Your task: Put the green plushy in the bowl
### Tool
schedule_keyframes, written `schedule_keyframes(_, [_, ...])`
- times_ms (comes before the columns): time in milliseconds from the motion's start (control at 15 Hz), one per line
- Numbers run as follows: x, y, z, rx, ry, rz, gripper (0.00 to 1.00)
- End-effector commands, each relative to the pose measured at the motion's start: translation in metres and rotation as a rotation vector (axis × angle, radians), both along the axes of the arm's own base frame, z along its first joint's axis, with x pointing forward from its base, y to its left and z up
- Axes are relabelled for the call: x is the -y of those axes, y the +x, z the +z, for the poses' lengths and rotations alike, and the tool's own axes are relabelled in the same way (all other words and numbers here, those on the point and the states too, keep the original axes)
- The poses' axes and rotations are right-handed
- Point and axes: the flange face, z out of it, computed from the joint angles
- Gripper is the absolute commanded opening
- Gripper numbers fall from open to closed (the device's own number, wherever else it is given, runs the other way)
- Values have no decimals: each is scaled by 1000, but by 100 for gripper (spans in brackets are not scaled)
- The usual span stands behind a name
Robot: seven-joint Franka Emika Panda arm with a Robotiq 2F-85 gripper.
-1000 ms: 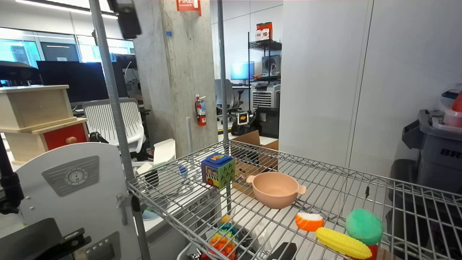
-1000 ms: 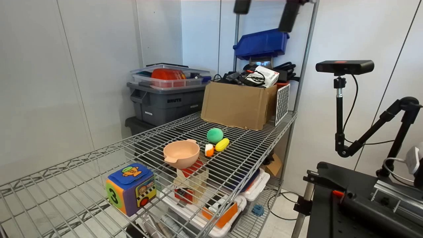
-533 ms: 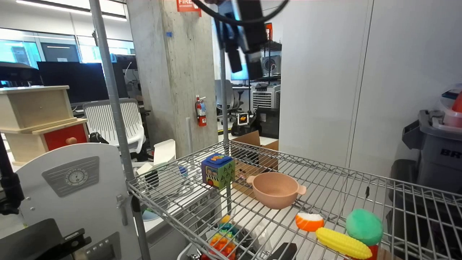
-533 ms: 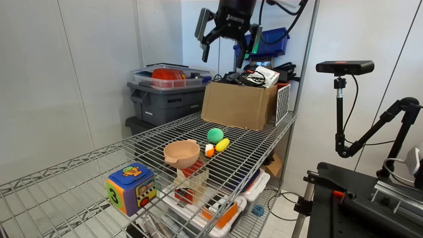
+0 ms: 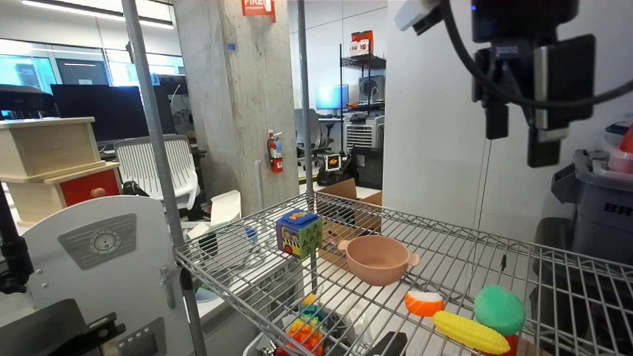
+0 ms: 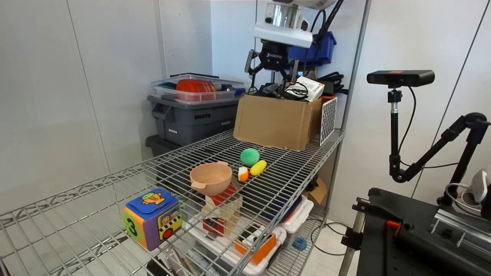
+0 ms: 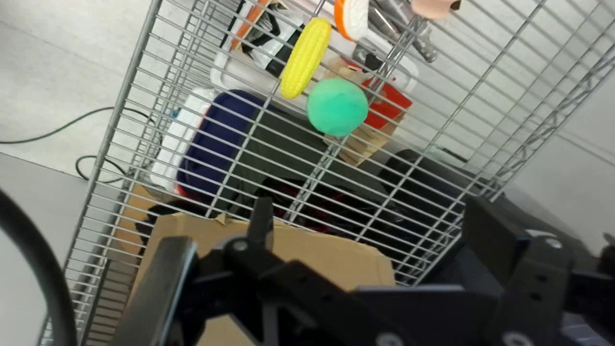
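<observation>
My fingers (image 5: 544, 147) are spread apart, positioned above the bench (image 6: 295, 161) and well apart from the plushy (image 5: 499, 310). The plushy rests on the bench, outside the bowl (image 5: 377, 260). The corn (image 5: 470, 332) lies just beside the plushy. The orange-white toy (image 5: 424, 303) sits between bowl and corn.

Bright, even light fills both exterior views. In an exterior view a ceiling strip light (image 5: 99, 12) glows white — windows (image 5: 42, 62) below washed pale blue — and the gripper (image 5: 520, 136) blurs up close. In the wrist view its dark fingers (image 7: 262, 218) sit out of focus before a crisper wire shelf (image 7: 126, 91), the lower right corner dark.
</observation>
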Motion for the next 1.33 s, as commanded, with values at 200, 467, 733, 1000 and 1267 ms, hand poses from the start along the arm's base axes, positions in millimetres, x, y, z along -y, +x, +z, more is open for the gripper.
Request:
schedule_keyframes(200, [75,44,-75,-118,91,-243,100])
schedule_keyframes(467, [97,58,-129,-171,103,-326,100])
schedule_keyframes(733, [96,67,-175,-243,145,-369,100])
schedule_keyframes(1000, [78,79,-206,-298,177,-380,100])
schedule_keyframes(1267, [57,95,-218,-270,188,-379,100])
